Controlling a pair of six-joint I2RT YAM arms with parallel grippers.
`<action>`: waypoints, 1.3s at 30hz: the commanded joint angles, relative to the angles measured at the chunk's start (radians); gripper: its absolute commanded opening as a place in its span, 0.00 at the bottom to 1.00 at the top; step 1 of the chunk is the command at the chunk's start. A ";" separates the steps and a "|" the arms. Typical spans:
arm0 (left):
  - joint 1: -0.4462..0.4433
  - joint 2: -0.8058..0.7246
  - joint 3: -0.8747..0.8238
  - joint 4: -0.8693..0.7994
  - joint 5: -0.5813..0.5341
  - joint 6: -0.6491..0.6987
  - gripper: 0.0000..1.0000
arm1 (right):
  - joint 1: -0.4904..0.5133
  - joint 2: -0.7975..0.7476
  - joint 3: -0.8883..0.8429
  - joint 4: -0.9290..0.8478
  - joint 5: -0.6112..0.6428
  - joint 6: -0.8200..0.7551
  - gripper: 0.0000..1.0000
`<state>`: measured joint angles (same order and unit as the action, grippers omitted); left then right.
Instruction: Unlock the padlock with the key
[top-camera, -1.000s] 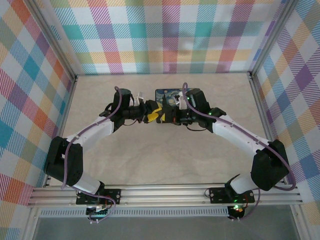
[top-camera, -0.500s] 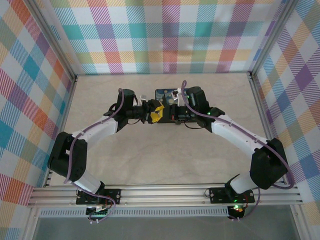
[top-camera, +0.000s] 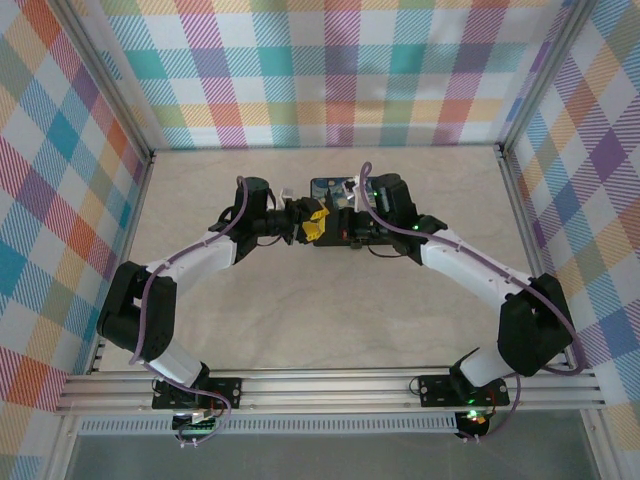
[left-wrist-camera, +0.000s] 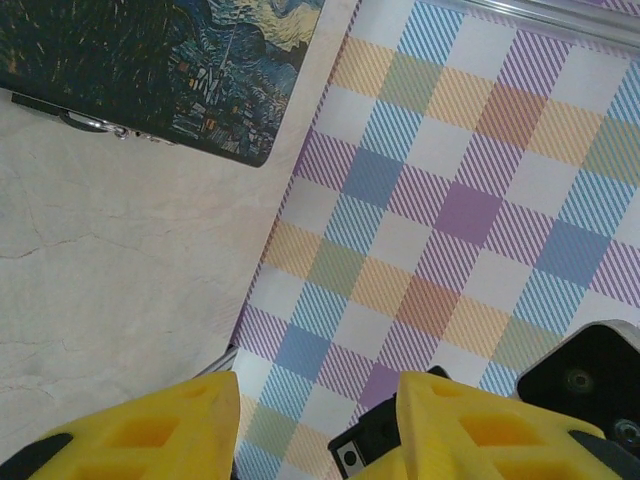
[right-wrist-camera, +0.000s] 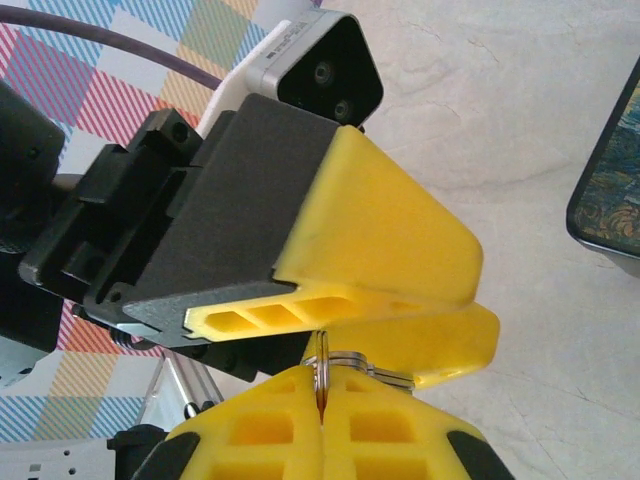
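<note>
Mostly open tabletop (top-camera: 330, 320) around right gripper (right-wrist-camera: 322, 400).

No text, number or brand is legible anywhere. The white camera housing (right-wrist-camera: 283, 52), at the top of the right wrist view, has a faint grey mark along its edge, possibly lettering, too small to read. The dark swirl-painted case (left-wrist-camera: 150, 70), far centre, bears a picture and no readable words.

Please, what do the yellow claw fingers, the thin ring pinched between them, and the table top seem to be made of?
The yellow fingers: likely printed plastic, matte; open cells show in their ends.
The ring: metal, probably steel; thin, silvery, shiny.
The table top: pale with fine marble-like veins; stone or printed laminate, I cannot tell which.
</note>
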<state>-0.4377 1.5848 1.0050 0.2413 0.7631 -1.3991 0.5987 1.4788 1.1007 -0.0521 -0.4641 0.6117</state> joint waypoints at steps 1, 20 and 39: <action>-0.009 0.017 0.023 0.040 0.022 -0.027 0.43 | -0.004 0.004 -0.009 0.029 0.010 -0.028 0.07; -0.010 0.030 0.058 0.014 0.031 -0.025 0.56 | -0.007 -0.036 -0.086 0.285 0.094 0.007 0.05; 0.026 0.029 0.061 -0.035 0.021 0.044 0.16 | -0.007 -0.084 -0.118 0.167 0.058 -0.038 0.06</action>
<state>-0.4259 1.6104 1.0515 0.2440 0.7692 -1.3827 0.5968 1.4387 0.9936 0.1116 -0.4114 0.6044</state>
